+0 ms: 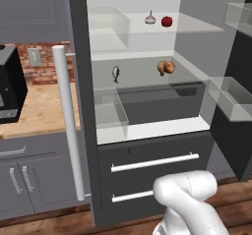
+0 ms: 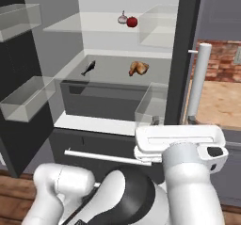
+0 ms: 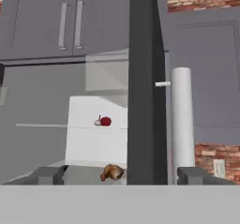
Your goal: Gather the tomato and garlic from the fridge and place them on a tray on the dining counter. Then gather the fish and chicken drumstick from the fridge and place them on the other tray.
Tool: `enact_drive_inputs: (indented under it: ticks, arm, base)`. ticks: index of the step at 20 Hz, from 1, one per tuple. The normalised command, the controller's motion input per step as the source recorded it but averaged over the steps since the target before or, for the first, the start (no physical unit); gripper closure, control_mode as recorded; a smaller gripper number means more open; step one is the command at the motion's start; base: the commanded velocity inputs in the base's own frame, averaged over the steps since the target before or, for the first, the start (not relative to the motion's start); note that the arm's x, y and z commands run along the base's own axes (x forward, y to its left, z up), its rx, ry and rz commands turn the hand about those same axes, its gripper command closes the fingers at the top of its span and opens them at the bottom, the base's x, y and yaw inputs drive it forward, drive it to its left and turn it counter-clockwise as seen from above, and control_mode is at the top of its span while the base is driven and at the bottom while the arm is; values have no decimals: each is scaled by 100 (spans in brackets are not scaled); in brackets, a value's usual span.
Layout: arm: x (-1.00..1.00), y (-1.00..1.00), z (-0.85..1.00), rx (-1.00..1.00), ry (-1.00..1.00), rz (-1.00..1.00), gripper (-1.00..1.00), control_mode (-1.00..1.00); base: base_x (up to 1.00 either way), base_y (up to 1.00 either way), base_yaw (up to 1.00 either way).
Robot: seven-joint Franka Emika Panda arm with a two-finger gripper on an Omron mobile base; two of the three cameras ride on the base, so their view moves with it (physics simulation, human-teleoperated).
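Hand view shows you the gripper spread wide, empty; the fridge door's dark edge blocks beside round red tomato

In the hand view the garlic is mostly tucked behind the tomato, just a pale sliver. The chicken drumstick shows whole near the bottom there. The fish is out of view there.
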Motion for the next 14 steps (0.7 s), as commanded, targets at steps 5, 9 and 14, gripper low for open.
enact_drive_inputs:
  ticks: [5,9,14]
  arm:
    - [-21,99,31,-13,10,-24,-100,-100]
    - [0,75,14,-9,2,-45,-100,-100]
    - [14,44,5,-3,0,-47,-100,-100]
  base:
    - [0,0,0]
    - [0,0,0]
    - [0,0,0]
